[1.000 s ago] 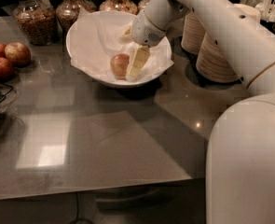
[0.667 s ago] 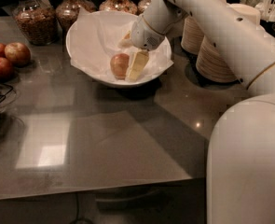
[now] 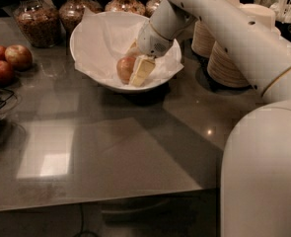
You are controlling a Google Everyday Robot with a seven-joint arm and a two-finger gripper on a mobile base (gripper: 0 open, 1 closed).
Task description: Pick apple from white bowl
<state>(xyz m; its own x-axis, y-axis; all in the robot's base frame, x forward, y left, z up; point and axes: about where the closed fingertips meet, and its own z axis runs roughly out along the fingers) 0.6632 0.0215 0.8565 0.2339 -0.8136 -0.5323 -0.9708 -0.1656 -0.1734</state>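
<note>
Risk: the apple (image 3: 125,68) is round and glossy, resting on loose crumpled paper (image 3: 105,38) inside the white bowl (image 3: 75,53). An off-centre squeeze would likely roll it aside or let it slip out. Paper caught in the grasp could lift with it and drag the bowl across the surface (image 3: 110,147).

Gripper (image 3: 140,69): lowered into the bowl, touching the apple's right side. It is still partly open, not closed on the fruit.

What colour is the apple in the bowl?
Apple: pale orange-pink, camera view; gripper beside it in the white bowl.
</note>
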